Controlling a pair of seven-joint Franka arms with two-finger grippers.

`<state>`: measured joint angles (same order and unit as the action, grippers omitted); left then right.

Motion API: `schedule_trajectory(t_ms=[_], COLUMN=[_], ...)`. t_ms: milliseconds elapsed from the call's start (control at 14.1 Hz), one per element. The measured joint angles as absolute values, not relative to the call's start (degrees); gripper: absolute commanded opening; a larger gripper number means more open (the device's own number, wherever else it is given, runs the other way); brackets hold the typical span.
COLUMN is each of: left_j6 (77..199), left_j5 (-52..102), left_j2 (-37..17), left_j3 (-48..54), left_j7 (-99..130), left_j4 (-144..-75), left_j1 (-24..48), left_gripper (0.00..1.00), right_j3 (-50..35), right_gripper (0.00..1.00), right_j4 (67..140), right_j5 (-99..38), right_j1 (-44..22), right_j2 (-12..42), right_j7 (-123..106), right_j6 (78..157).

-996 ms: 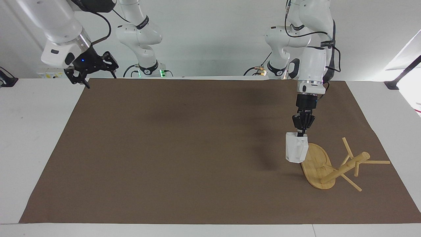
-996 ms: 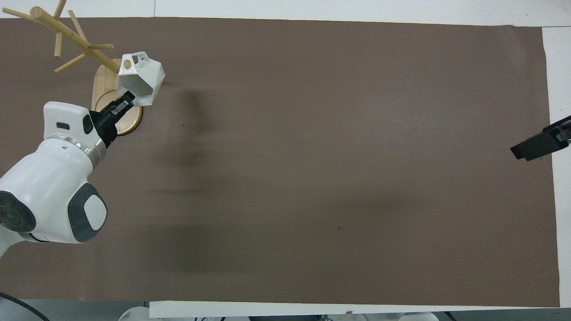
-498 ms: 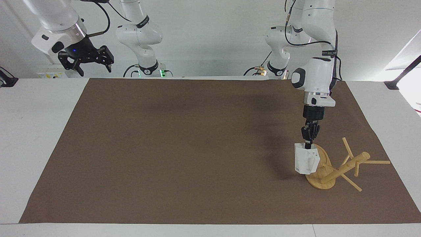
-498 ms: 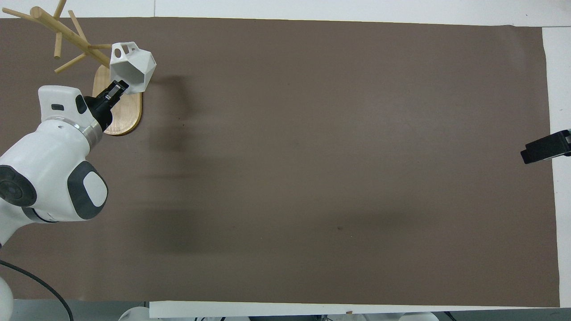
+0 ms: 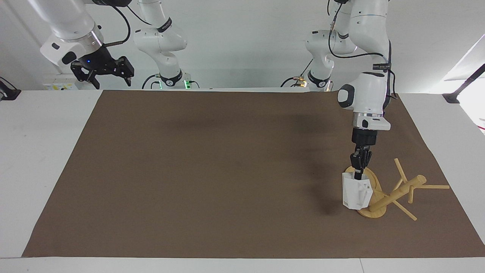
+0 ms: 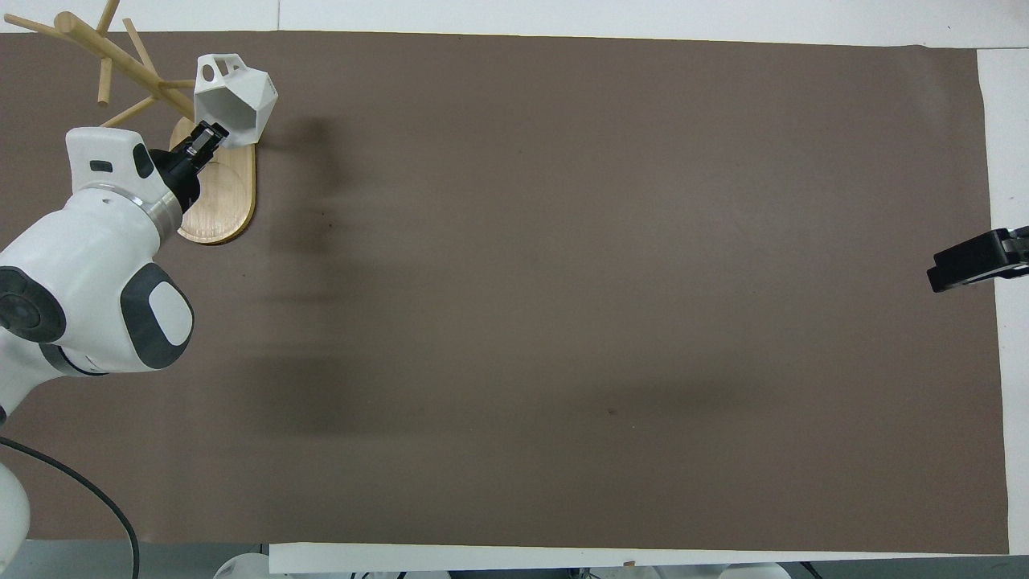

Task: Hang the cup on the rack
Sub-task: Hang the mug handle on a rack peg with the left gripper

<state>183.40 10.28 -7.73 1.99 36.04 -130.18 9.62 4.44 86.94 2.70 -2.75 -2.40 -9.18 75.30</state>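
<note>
The white faceted cup [image 5: 356, 195] hangs from my left gripper [image 5: 359, 175], which is shut on its rim. The cup is low over the rack's oval bamboo base [image 5: 373, 182], close beside the post [image 5: 398, 193]. In the overhead view the cup [image 6: 241, 100] has its squared handle turned toward the post [image 6: 120, 60], with a thin peg [image 6: 178, 83] pointing at it; my left gripper [image 6: 209, 138] is over the base [image 6: 221, 201]. The rack stands at the left arm's end of the mat. My right gripper [image 5: 110, 77] is open and empty, raised over the right arm's end of the table, waiting.
A brown mat [image 5: 212, 170] covers most of the white table [image 5: 41, 151]. The rack's pegs [image 5: 435, 186] stick out toward the mat's edge. My right gripper shows at the edge of the overhead view [image 6: 977, 261].
My left gripper has carried the cup down and farther from the robots, closer to the rack's post, turning the handle toward it. My right gripper shifted slightly.
</note>
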Motion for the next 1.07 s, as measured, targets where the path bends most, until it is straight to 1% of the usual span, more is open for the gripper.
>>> schedule_trajectory(t_ms=[782, 1067], left_j6=[183.33, 183.33], left_j5=[11.29, 11.38], left_j2=[-7.73, -6.66], left_j3=[1.99, 1.98], left_j7=[36.05, 36.05], left_j4=[-131.39, -132.45], left_j1=[8.36, 7.43], left_gripper=[0.00, 0.00], right_j3=[4.50, 4.48], right_gripper=[1.00, 1.00], right_j4=[87.26, 87.35], right_j5=[2.70, 2.69], right_j1=[-3.09, -3.40], right_j2=[-1.71, -1.71], right_j7=[-9.18, -9.18], right_j6=[75.30, 75.30])
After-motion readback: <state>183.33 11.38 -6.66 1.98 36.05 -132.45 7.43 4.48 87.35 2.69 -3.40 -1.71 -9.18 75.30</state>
